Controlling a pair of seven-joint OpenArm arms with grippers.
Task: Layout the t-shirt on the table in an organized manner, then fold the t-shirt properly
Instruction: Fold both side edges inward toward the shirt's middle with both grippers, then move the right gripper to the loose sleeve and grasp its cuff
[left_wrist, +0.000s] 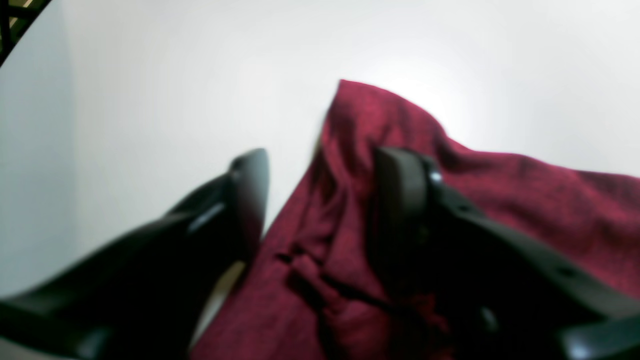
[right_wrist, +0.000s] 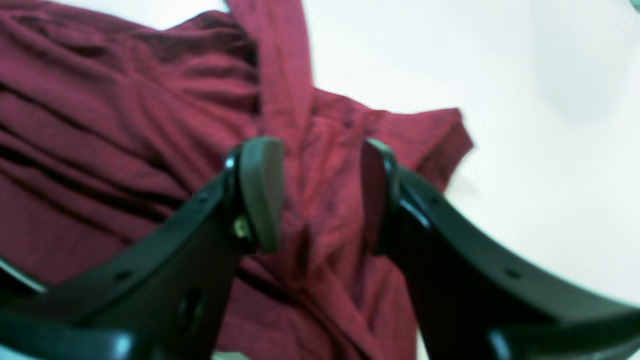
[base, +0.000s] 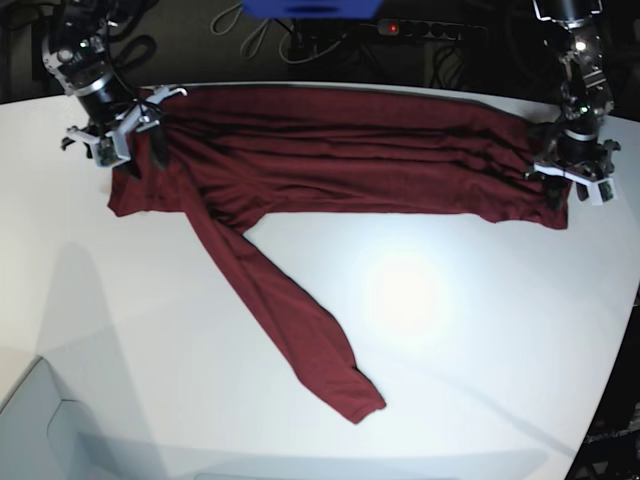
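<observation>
From base I see the dark red fabric t-shirt (base: 330, 160) stretched along the smooth white table's (base: 450, 350) far edge, while the wrist views show me the left gripper (left_wrist: 320, 185) and right gripper (right_wrist: 320, 195) released, jaws straddling bunched cloth.

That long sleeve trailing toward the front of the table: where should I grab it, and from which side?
Probably grip the sleeve at its cuff end, coming straight down from above. It lies flat and diagonal on the table with bare surface all round the tip, so a pinch there lets you drag it straight. Both grippers sit open at the shirt's two ends.
</observation>
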